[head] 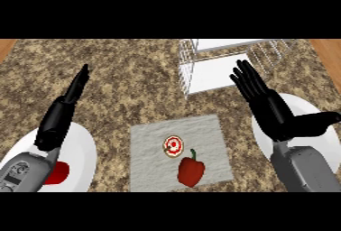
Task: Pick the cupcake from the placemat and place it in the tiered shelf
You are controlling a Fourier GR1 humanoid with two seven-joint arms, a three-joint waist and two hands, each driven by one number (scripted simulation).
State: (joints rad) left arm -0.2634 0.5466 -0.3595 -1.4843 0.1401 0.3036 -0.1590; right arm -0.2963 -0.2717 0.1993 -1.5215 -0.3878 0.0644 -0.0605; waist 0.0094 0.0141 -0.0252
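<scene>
Hovering my spread, empty right hand (279, 118) beside the white wire tiered shelf (223, 67), I am judging the reach not yet begun, needing to lower toward the small red-and-white frosted cupcake (173, 146) sitting on the grey cloth placemat (206, 135).

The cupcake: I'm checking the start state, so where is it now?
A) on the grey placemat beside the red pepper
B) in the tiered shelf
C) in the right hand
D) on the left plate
A: the cupcake sits on the placemat, just above the red pepper.
</scene>
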